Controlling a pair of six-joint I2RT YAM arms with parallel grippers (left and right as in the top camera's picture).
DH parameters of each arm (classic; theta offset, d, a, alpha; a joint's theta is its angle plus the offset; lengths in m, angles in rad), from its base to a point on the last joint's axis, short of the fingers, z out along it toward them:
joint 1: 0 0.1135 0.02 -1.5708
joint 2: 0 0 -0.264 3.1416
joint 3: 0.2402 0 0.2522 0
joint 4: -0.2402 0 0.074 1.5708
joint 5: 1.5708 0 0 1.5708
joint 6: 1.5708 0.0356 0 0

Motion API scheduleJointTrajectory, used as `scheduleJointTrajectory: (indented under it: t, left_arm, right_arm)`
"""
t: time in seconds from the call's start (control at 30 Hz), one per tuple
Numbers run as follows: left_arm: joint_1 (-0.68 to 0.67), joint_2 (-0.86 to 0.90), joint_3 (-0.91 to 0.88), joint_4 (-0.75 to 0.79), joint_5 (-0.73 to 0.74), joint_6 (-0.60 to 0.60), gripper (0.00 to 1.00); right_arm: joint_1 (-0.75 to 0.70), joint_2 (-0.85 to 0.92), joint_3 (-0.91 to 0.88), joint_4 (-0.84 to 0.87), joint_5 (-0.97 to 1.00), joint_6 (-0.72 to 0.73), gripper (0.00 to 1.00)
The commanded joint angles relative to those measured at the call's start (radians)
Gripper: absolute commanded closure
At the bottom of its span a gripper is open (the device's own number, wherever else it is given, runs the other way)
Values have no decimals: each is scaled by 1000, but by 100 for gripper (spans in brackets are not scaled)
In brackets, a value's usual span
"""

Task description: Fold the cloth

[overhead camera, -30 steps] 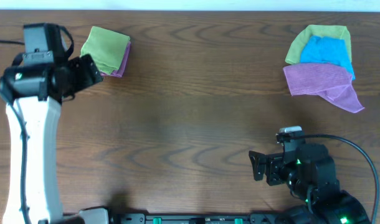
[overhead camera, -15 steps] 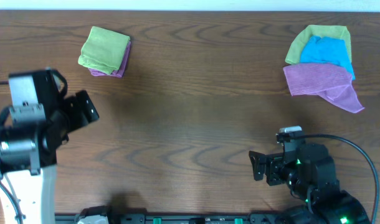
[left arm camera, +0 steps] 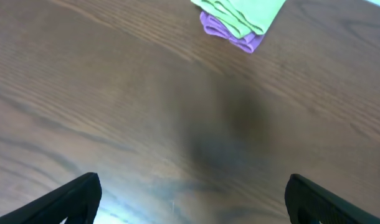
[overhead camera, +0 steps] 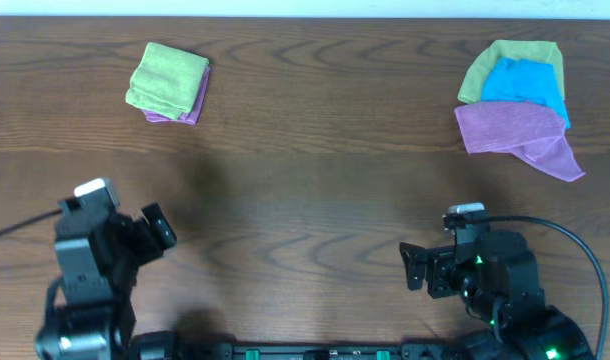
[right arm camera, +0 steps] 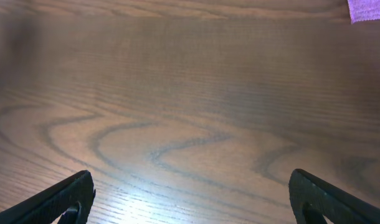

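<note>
Overhead alone, the cloth (overhead camera: pixel 168 75) shows whole — folded.

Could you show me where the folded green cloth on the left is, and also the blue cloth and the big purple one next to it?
folded lime-green cloth (overhead camera: pixel 168 76), overhead view, middle of its top face.
blue cloth (overhead camera: pixel 525 82), overhead view, middle of its visible part.
large purple cloth (overhead camera: pixel 510 128), overhead view, middle of its flat part.
</note>
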Motion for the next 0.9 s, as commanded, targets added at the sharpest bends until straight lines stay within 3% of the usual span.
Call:
scheduleJointTrajectory:
  t: [0.0,0.47,0.87]
  left_arm:
    - [-17,-94,-92,39,5,47,5]
    - [-97,-426,-385,79,-3,106,5]
    - [-97,-568,-486,70,-6,131,5]
  right_arm:
    - [-11,-3,-1,-1,11,13,1]
    - [-11,-3,-1,-1,11,13,1]
    - [-11,-3,-1,-1,11,13,1]
